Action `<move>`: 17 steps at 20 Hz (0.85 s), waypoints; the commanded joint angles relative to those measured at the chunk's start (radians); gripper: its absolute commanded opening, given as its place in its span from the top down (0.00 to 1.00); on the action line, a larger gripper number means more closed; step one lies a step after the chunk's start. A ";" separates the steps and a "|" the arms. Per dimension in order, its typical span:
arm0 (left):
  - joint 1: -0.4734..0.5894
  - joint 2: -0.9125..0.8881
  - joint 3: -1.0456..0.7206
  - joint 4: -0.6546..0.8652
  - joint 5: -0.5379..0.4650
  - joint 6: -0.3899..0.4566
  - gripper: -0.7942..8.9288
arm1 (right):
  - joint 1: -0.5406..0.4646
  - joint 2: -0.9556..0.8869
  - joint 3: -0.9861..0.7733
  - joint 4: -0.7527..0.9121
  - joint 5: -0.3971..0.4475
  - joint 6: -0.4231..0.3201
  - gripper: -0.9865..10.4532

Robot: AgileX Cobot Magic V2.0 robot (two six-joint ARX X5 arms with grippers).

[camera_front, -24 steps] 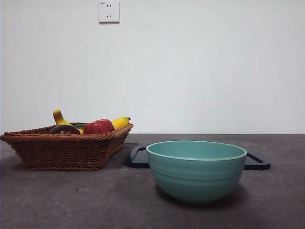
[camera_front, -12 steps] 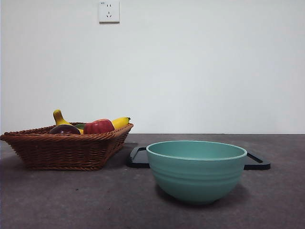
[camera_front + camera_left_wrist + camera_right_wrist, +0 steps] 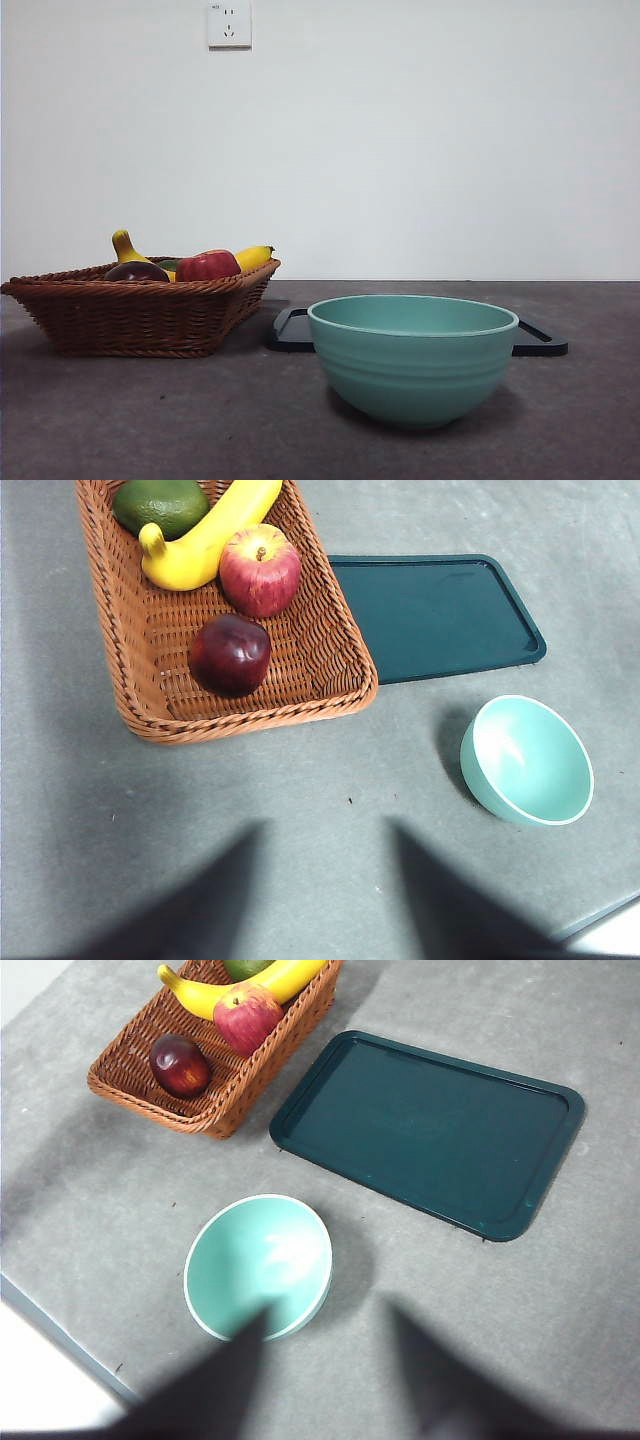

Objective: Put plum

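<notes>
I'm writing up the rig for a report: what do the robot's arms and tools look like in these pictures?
Little shows. In each wrist view the left tool and the right tool appear only as two black, blurred, tapering jaws rising from the lower edge. No cables, markings or arm links are visible. The front view shows no arm at all.

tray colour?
Dark teal-green tray, plain, no pattern; clearest in the right wrist view.

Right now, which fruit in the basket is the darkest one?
The plum: glossy maroon, almost black, lying apart from the red apple, banana and green fruit.
</notes>
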 commanded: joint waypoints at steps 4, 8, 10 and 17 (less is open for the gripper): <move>-0.002 0.005 0.021 0.004 0.007 0.011 0.49 | 0.005 0.005 0.020 0.001 -0.004 0.013 0.54; -0.003 0.006 0.024 0.006 0.007 -0.006 0.49 | 0.005 0.005 0.021 0.001 -0.004 0.013 0.54; -0.003 0.016 0.035 0.006 0.006 -0.007 0.49 | 0.005 0.005 0.021 0.002 -0.004 0.013 0.54; -0.048 0.198 0.169 0.069 -0.013 -0.007 0.50 | 0.005 0.005 0.020 0.002 -0.004 0.013 0.54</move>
